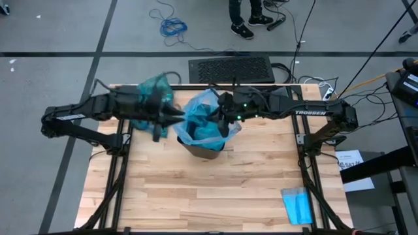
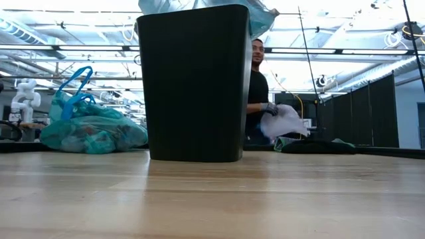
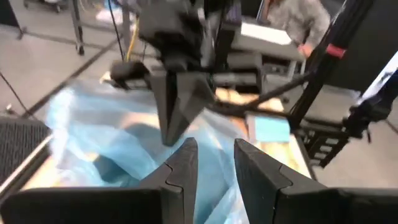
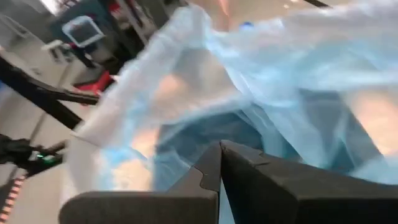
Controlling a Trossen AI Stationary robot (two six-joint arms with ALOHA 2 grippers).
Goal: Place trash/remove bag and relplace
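High view: black bin point(image 1: 206, 151) mid-table, landmark.
New bag point(image 1: 202, 117): sky-blue, draped over the bin's mouth.
Old bag point(image 1: 154, 87): tied, left of bin.
Left gripper point(image 1: 175, 118): at the bin's left rim, fingers slightly parted.
Right gripper point(image 1: 224, 116): at its right rim, fingers pressed together.
Handling: light, limp, slippery film; pinch the hem.

You see a wooden table point(image 1: 215, 189) bearing a black bin point(image 2: 194, 83), a tied teal bag point(image 2: 89, 131), and a blue folded cloth point(image 1: 298, 205).
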